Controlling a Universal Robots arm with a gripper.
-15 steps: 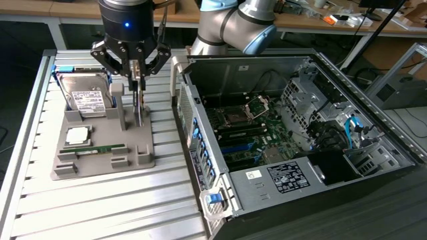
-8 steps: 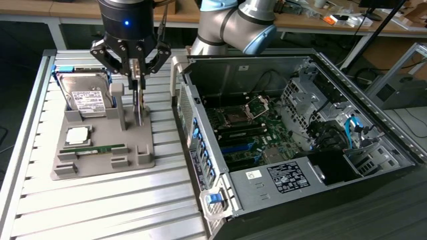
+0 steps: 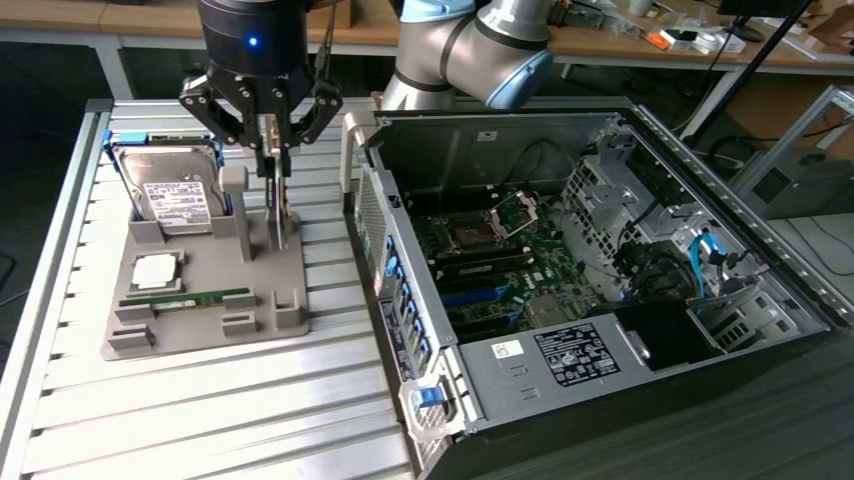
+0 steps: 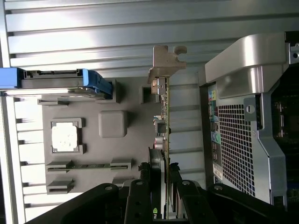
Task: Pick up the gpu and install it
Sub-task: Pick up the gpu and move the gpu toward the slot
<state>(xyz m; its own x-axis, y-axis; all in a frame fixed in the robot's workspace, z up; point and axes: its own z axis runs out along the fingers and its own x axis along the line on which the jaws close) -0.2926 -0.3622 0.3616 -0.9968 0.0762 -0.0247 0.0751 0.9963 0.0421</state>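
gpu (image 3: 278,220) between hard drive (image 3: 178,196) and case (image 3: 467,150)

The tray (image 3: 200,325) is grey, hard drive (image 3: 178,195) label white, memory stick (image 3: 187,297) green, claw (image 3: 274,166) black, gpu (image 3: 276,220) bracket silvery.

Exterior high, oblique; wrist close, downward; share fixture (image 3: 214,272) (image 4: 117,149).

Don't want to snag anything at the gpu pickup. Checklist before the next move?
1. Gripper fingers shut on gpu: ok.
2. gpu upright, not tilted: ok.
3. gpu free of gray fixture: cannot tell.
4. Case side open, motherboard exposed: ok.
5. Hard drive and memory stick apart from fingers: ok.
6. Target slot unobstructed: cannot tell.
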